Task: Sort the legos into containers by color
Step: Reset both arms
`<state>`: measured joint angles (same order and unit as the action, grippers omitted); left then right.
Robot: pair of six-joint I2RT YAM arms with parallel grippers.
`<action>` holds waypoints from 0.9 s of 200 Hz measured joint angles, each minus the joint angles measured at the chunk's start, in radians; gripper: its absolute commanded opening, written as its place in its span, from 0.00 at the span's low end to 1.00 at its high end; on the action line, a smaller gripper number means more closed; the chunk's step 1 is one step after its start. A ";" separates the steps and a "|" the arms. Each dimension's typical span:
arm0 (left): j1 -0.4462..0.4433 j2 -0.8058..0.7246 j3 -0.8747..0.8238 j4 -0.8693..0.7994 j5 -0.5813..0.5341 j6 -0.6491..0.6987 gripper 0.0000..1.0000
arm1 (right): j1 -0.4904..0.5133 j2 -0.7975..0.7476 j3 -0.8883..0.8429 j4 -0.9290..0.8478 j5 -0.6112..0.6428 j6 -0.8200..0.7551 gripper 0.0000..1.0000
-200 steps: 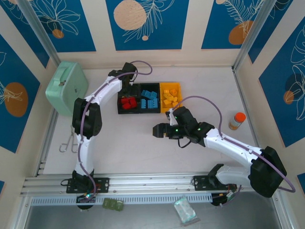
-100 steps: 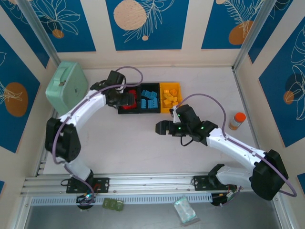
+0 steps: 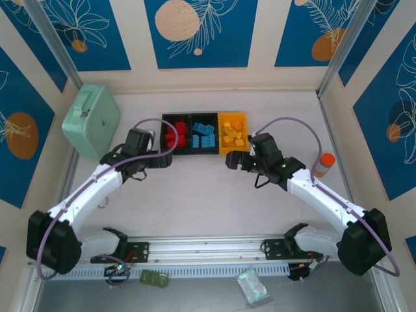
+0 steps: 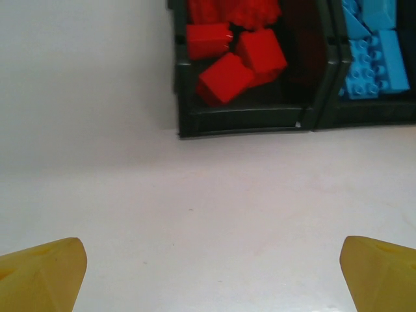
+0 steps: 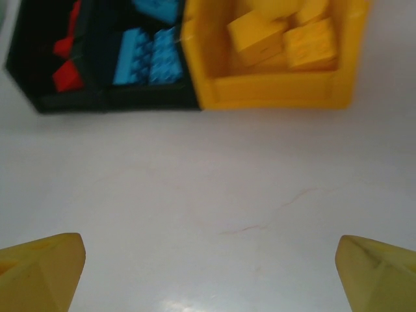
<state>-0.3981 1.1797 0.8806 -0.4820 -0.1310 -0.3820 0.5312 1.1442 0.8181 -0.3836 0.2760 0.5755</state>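
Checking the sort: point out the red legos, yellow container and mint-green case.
red legos (image 4: 226,78): left wrist view, face of nearest brick.
yellow container (image 5: 273,97): right wrist view, near wall.
mint-green case (image 3: 91,122): top external view, lid centre.

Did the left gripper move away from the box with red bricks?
Yes. The left gripper has backed off the black bin holding red legos, toward the arm bases.

Bare worktop (image 3: 195,195) lies open between the two arms, up to the near wall of the containers (image 3: 190,153) (tops uncovered). Obstacles: mint-green case (image 3: 91,120) at far left, orange-capped bottle (image 3: 323,164) at right, and the left gripper (image 3: 158,160) and right gripper (image 3: 233,161) just before the bins, jaws spread wide.
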 measured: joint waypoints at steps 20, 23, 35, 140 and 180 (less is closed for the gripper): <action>0.021 -0.049 -0.069 0.065 -0.083 0.026 0.99 | -0.013 -0.013 -0.002 0.003 0.154 -0.011 0.99; 0.024 -0.054 -0.078 0.076 -0.095 0.029 0.99 | -0.015 -0.016 -0.004 0.008 0.179 -0.015 0.99; 0.034 -0.066 -0.117 0.122 -0.150 0.047 0.99 | -0.017 -0.036 -0.039 0.058 0.290 -0.042 0.99; 0.208 0.096 -0.525 0.977 -0.408 0.294 0.99 | -0.286 -0.034 -0.555 0.766 0.512 -0.339 0.99; 0.227 0.300 -0.541 1.283 -0.301 0.390 0.99 | -0.414 0.085 -0.580 1.034 0.321 -0.371 0.99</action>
<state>-0.1715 1.4796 0.3393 0.8013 -0.4320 0.0082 0.1177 1.2289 0.2382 0.6506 0.5968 0.2047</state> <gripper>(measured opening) 0.994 0.990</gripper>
